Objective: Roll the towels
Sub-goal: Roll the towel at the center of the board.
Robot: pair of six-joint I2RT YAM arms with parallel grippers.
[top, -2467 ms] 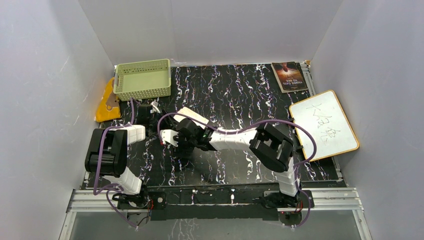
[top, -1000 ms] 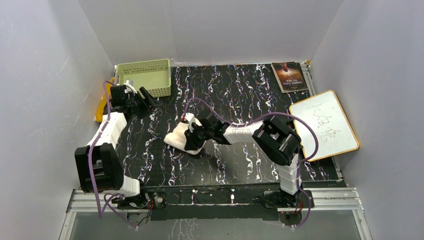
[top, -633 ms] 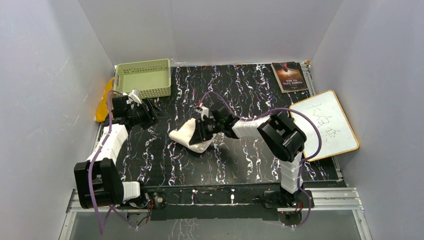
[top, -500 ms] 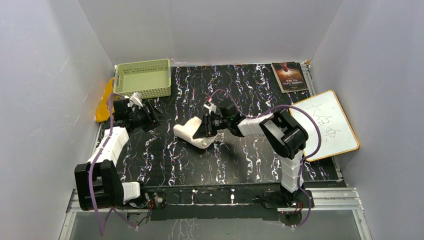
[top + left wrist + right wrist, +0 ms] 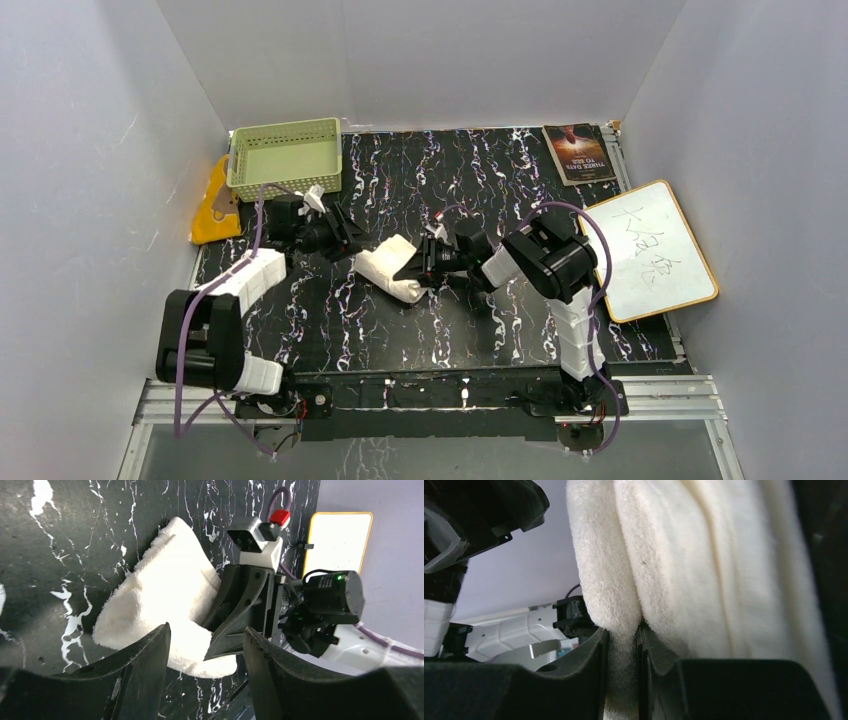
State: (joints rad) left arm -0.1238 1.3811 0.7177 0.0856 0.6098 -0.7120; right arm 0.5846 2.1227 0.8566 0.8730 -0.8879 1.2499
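Note:
The cream-white towel [image 5: 388,267] lies partly rolled on the black mat, left of centre. My right gripper [image 5: 413,268] reaches in from the right and is shut on a fold at the towel's right end. In the right wrist view the two fingers pinch a thick fold [image 5: 623,645] of the towel [image 5: 704,565]. My left gripper [image 5: 350,243] is open just left of the towel and above it, not touching. In the left wrist view its jaws [image 5: 206,630] frame the towel [image 5: 160,605] and the right gripper [image 5: 240,615]. The orange-yellow towel [image 5: 214,193] lies by the left wall, partly behind the basket.
A pale green slotted basket [image 5: 285,157] stands at the back left. A dark book [image 5: 578,152] lies at the back right. A whiteboard with an orange frame [image 5: 648,248] lies at the right edge. White walls close in three sides.
My left gripper has swung from the basket and orange towel over to the white towel. My right gripper has drawn the towel to the right and turned it, still holding it.

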